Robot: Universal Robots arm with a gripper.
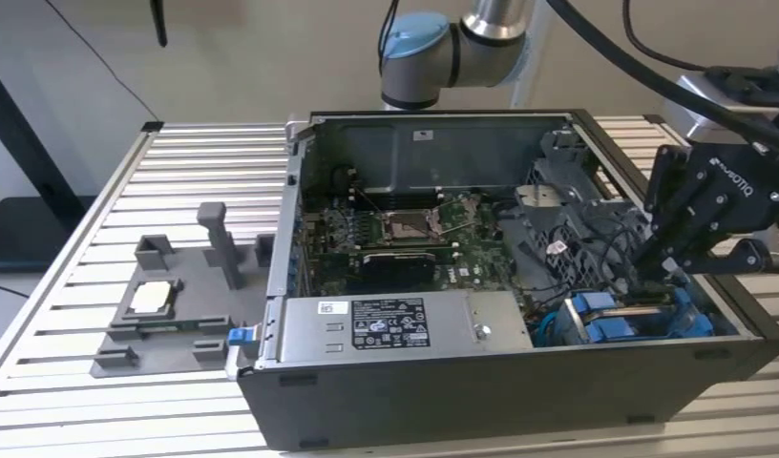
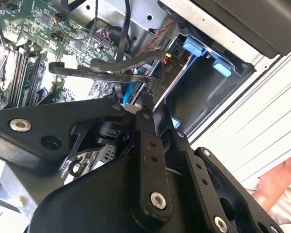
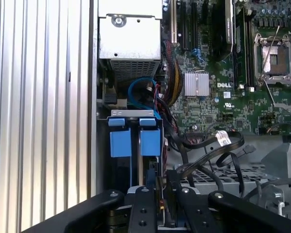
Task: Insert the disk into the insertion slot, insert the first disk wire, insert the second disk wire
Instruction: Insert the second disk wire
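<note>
In the exterior view I have the end effector [image 1: 655,282] reaching down into the open computer case [image 1: 492,401], at the case's corner nearest the desk's [image 1: 72,277] near edge on the exterior view's right. Its tips sit right at the insertion slot [image 1: 638,320], where blue rails and tabs show. I judge the disk [image 1: 619,307] is already seated there, though little of it is visible. The silver power-supply box [image 1: 389,329] lies just beside the slot, and a grey fixture tray [image 1: 160,315] rests on the desk outside the case.

In the second wrist view the fingers [image 2: 148,145] look nearly closed around a thin wire connector [image 2: 136,99] by the slot's mouth; I cannot tell if the grip is firm. Loose black cables [image 2: 111,65] cross just ahead, and a person's hand [image 2: 281,182] shows beyond the case wall.

In the first wrist view the slot's 2 blue tabs [image 3: 136,141] sit directly ahead, with black and blue cables [image 3: 208,150] crowding the approach beside the motherboard [image 3: 208,73]. I judge the work is at the wiring stage.
</note>
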